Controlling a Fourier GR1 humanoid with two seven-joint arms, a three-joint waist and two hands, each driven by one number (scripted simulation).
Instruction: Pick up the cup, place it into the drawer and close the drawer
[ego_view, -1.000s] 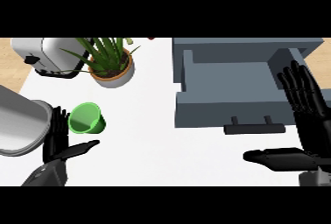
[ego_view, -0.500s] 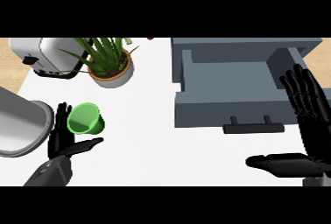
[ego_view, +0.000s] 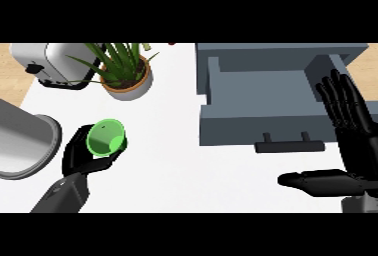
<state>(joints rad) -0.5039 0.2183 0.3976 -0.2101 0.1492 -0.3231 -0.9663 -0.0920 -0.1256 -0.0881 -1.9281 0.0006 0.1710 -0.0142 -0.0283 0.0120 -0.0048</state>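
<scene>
A bright green cup (ego_view: 107, 138) stands on the white counter at the left, its open mouth tipped toward me. My left hand (ego_view: 77, 157) is wrapped around it from the left and below, fingers and thumb curled on its sides. The grey drawer (ego_view: 275, 102) is pulled open at the upper right, its inside bare, with a dark handle (ego_view: 289, 145) on its front. My right hand (ego_view: 347, 130) stands open at the right edge beside the drawer, fingers straight up and thumb pointing left.
A potted plant (ego_view: 124, 75) and a silver toaster (ego_view: 48, 64) stand at the back left. A large grey round pot (ego_view: 22, 145) sits at the left edge, close to my left hand.
My left hand has moved right and closed around the green cup, which now sits within its fingers. The right hand has barely shifted.
</scene>
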